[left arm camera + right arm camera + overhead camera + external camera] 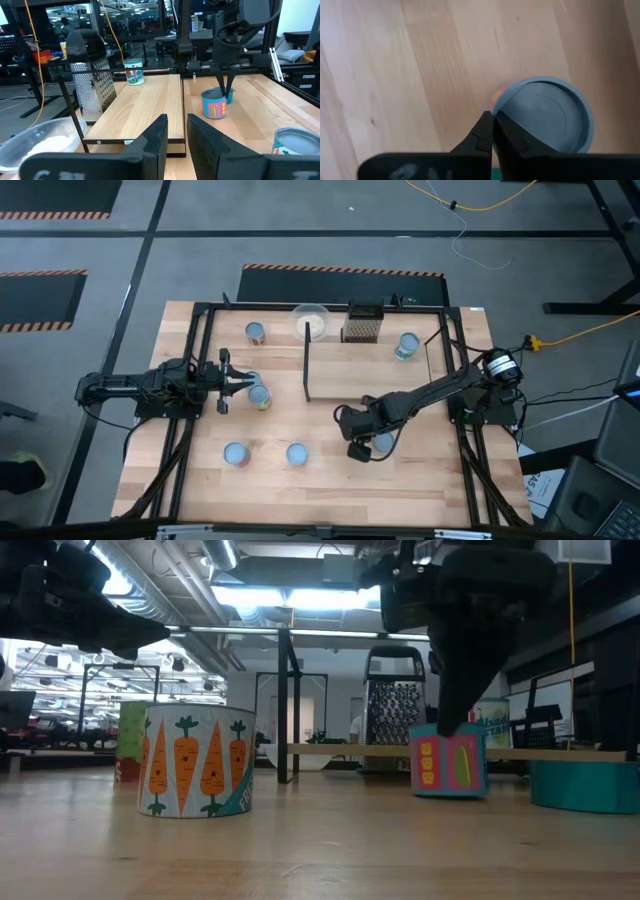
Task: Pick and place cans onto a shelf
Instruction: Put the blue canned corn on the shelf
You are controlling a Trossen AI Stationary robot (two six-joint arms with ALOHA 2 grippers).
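Right tool (492,127) is closed (nothing held), tips at the rim of a can (542,117); pressing down could tip or shove it. Left tool (176,131) part-open, empty.

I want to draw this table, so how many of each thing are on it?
Cans: 8 (one partly hidden under the left hand)
Bowl: 1
Grater: 1
Shelf: 1
Total: 11
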